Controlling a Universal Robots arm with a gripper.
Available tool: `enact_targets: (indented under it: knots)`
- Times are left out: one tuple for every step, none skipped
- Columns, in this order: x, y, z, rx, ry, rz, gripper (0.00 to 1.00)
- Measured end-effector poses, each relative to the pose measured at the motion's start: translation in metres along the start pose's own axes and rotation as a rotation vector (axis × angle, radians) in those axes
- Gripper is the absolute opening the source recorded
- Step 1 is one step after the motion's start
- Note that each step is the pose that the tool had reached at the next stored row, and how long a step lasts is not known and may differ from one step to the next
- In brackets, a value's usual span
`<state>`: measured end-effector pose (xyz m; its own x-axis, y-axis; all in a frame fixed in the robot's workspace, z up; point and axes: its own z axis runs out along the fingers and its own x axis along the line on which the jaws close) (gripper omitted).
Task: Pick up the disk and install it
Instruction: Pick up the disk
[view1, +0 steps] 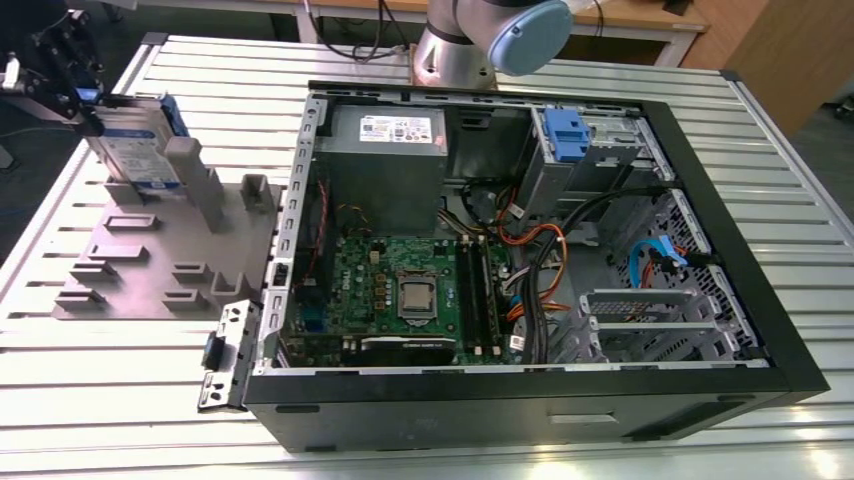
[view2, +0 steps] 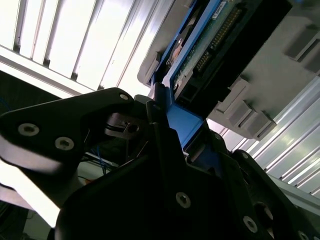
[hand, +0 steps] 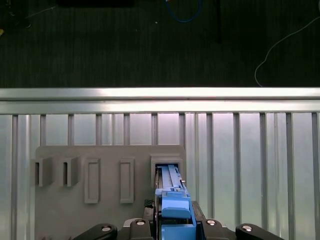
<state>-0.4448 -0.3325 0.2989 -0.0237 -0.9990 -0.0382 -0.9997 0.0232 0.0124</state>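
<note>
The disk (view1: 138, 145) stands on edge in a slot at the far end of a grey slotted holder (view1: 134, 270), at the exterior view's left. It is silver-grey with a blue carrier frame. My gripper (view1: 80, 98) is at its upper end, its black fingers closed on the blue frame. In the second wrist view the disk's (view2: 200, 45) green circuit board side shows beyond the gripper (view2: 175, 120). In the first wrist view the blue frame of the disk (hand: 172, 180) sits between the fingers of the gripper (hand: 172, 200), over a slot of the holder (hand: 100, 155).
An open black computer case (view1: 747, 330) lies on the slatted metal table (view1: 747, 130) at the exterior view's right. It holds a motherboard (view1: 400, 290), a grey power supply (view1: 387, 135), cables and a drive bay with a blue latch (view1: 567, 135). The arm's base (view1: 461, 45) stands behind the case.
</note>
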Motion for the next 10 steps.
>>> enact_targets:
  knots:
    - [-0.0001, 0.0, -0.0011, 0.0001, -0.0001, 0.0, 0.37]
    - [-0.0001, 0.0, -0.0022, 0.0, 0.0, 0.0, 0.37]
    - [-0.0001, 0.0, -0.0032, 0.0, 0.0, 0.0, 0.37]
    - [-0.0002, 0.0001, -0.0042, 0.0, 0.0, 0.0, 0.37]
    - [-0.0002, 0.0001, -0.0053, 0.0001, -0.0001, 0.0, 0.37]
    - [-0.0003, 0.0001, -0.0066, 0.0001, 0.0, 0.0, 0.37]
    - [-0.0003, 0.0001, -0.0079, -0.0001, 0.0, 0.0, 0.37]
    - [-0.0004, 0.0001, -0.0089, 0.0, 0.0, 0.0, 0.37]
    - [-0.0004, 0.0001, -0.0093, 0.0001, -0.0001, 0.0, 0.37]
    - [-0.0004, 0.0001, -0.0098, 0.0001, -0.0001, 0.0, 0.37]
